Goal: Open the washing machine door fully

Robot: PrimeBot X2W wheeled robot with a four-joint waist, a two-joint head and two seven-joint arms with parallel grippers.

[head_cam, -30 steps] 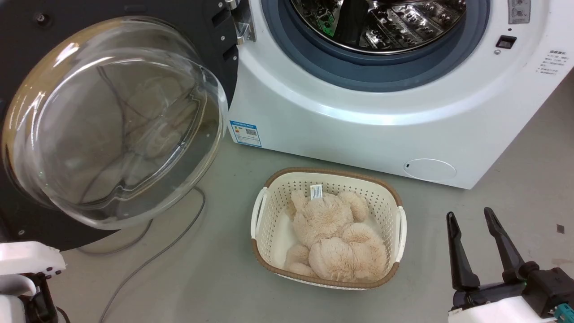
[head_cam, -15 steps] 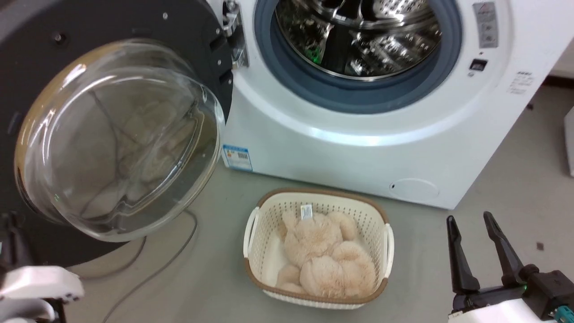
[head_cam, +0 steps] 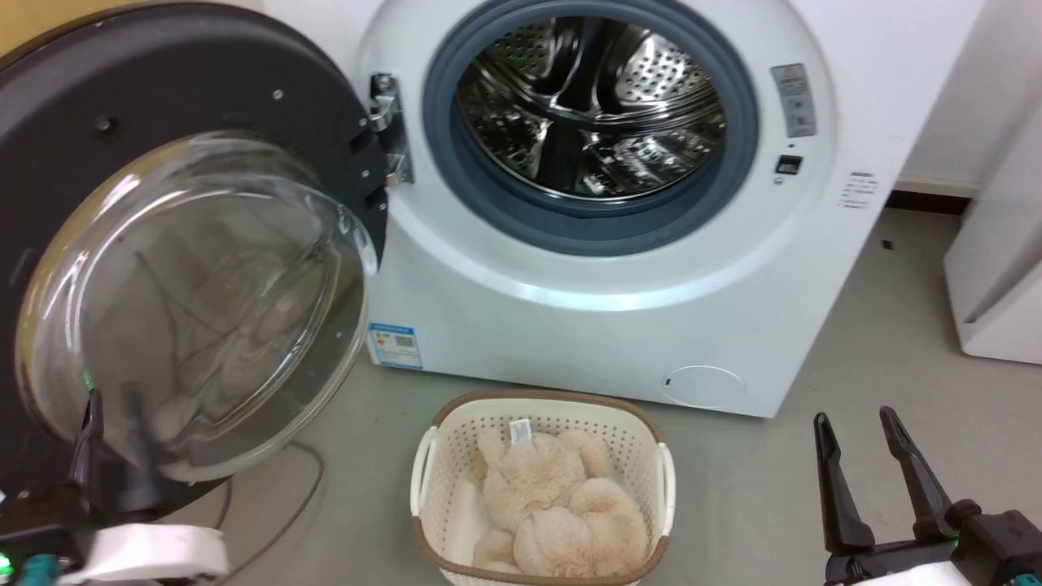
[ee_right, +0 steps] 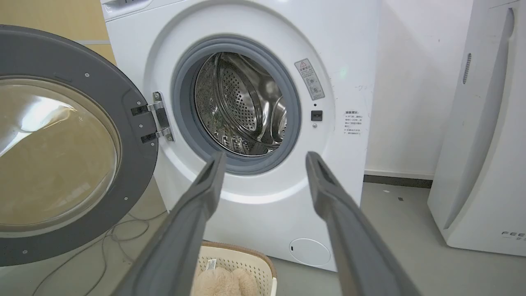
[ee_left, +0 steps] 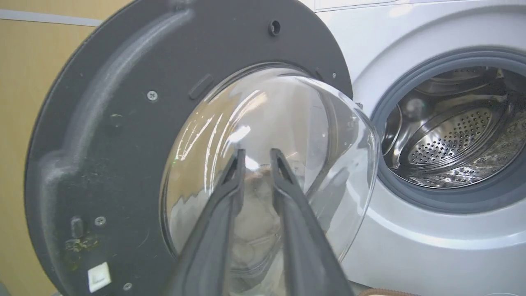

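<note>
Black-rimmed, glossy round washing machine door (head_cam: 187, 268) with a bulging clear glass bowl: swung wide on its metal hinge (head_cam: 389, 130). It stands out to the left of the white front-loading washing machine (head_cam: 619, 325), inner face toward the room. Perforated steel drum (head_cam: 586, 114) and grey rubber gasket (head_cam: 586, 232) fully uncovered.

Judgement: opening looks as good as done. At most a last bit of swing is left; can't tell whether the hinge has more travel.

Left gripper (ee_left: 257, 154): low by the door's lower left, two dark fingers pointing up at the glass bowl. Narrow gap between them, nothing in it. Can't tell if the tips touch the glass.

Right gripper (head_cam: 855, 419): low on the right, well apart from the door, fingers spread wide and empty, aimed at the machine front.

Floor: cream perforated basket with brown rim (head_cam: 570, 399) near the machine's foot, beige plush toy (head_cam: 553, 513) lying in it. Grey cable (head_cam: 301, 488) trails under the door. White appliance (head_cam: 1001, 268) off to the right.
</note>
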